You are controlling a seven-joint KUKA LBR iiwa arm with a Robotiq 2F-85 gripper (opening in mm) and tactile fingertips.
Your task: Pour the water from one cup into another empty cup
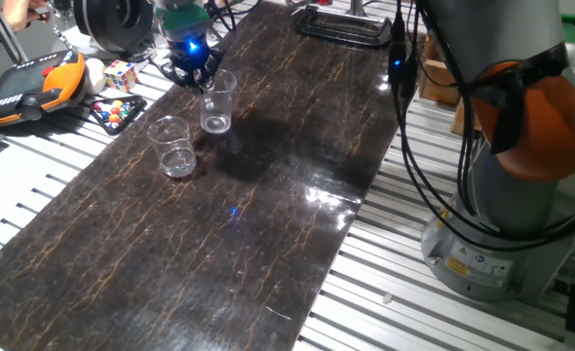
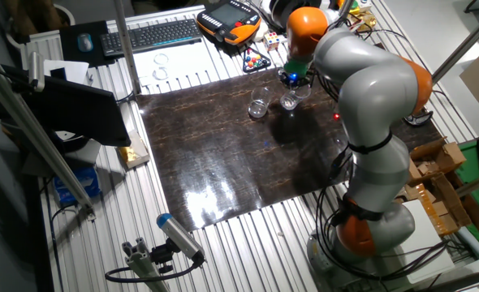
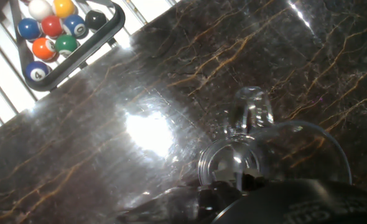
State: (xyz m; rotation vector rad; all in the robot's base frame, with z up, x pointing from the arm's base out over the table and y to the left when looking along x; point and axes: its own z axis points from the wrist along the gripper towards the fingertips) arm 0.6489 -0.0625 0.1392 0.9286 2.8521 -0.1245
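Observation:
The taller clear cup [image 1: 217, 101] is at the far left of the dark marbled table top [image 1: 268, 214], tilted a little, its base on or just above the surface. My gripper [image 1: 202, 80] comes down at its rim from the left and looks shut on the cup wall. In the hand view the cup [image 3: 250, 127] lies right under my fingers [image 3: 230, 186]. The shorter, wider cup [image 1: 175, 146] stands upright a short way nearer and to the left, apart from the gripper. From the other fixed view, the tall cup [image 2: 289, 100] and the short cup [image 2: 258, 108] stand side by side. I cannot make out the water.
A rack of pool balls [image 3: 56, 34] lies just off the top's left edge, with a Rubik's cube [image 1: 120, 75] and an orange-black pendant [image 1: 29, 88] nearby. A black tray [image 1: 344, 24] sits at the far end. The arm's base [image 1: 521, 195] stands to the right.

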